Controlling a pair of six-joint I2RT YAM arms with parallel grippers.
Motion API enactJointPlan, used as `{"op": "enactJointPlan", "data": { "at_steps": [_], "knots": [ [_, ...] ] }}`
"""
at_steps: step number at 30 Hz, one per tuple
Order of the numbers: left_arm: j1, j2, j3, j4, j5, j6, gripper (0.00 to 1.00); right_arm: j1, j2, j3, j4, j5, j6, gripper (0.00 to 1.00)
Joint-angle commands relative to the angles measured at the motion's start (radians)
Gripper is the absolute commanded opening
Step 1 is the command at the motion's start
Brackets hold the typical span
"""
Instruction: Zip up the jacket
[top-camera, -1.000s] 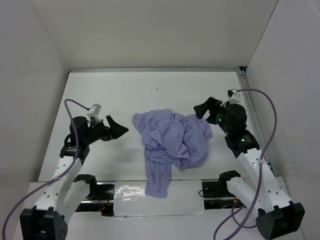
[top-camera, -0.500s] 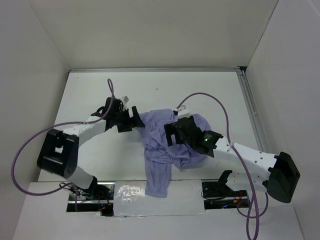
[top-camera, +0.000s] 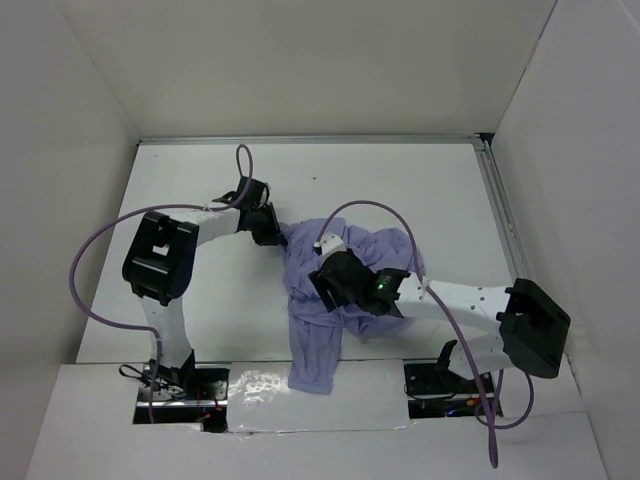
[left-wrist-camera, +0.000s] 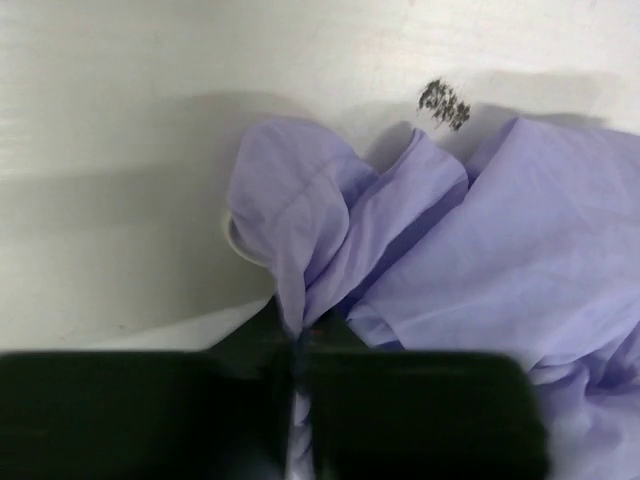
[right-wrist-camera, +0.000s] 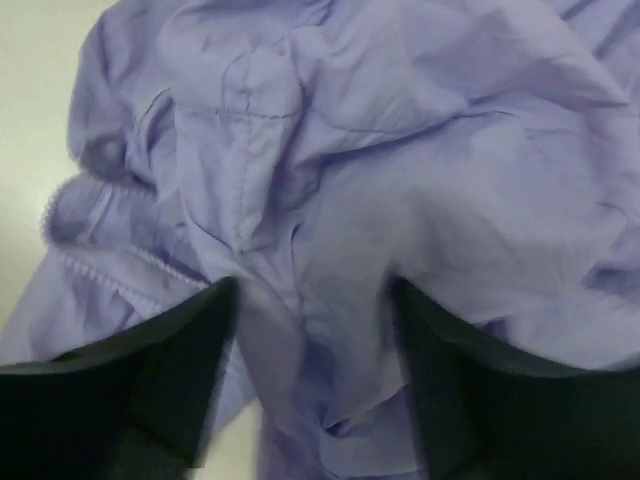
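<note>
Pinching jacket (left-wrist-camera: 540, 260) edge, left pincer (left-wrist-camera: 298, 338)

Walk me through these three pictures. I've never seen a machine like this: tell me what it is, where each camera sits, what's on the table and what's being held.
This is a robot with two white arms, a left arm and a right arm, each ending in two-finger jaws. The wide picture comes from a fixed camera above and behind the arms, looking down on a white table. The other two come from small cameras on the wrists, so each shows its own black jaws at the bottom. On the table lies a crumpled lavender jacket. The left wrist view shows the left jaws shut on a fold at the jacket's edge. The right wrist view shows the right jaws open and spread over the fabric, not closed on anything.
</note>
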Motion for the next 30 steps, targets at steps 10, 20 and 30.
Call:
{"op": "enactJointPlan", "data": {
  "at_steps": [10, 20, 30],
  "knots": [
    [0.029, -0.278, 0.022, -0.023, -0.116, 0.063, 0.0, -0.201, -0.359, -0.038, 0.11, 0.272, 0.203, 0.0],
    [0.035, -0.8, 0.05, 0.063, -0.21, 0.189, 0.0, -0.333, -0.74, 0.082, 0.084, 0.281, 0.134, 0.0],
    [0.028, -1.055, 0.323, -0.032, -0.351, 0.341, 0.0, -0.36, -0.745, 0.559, -0.034, 0.007, -0.039, 0.0]
  ]
}}
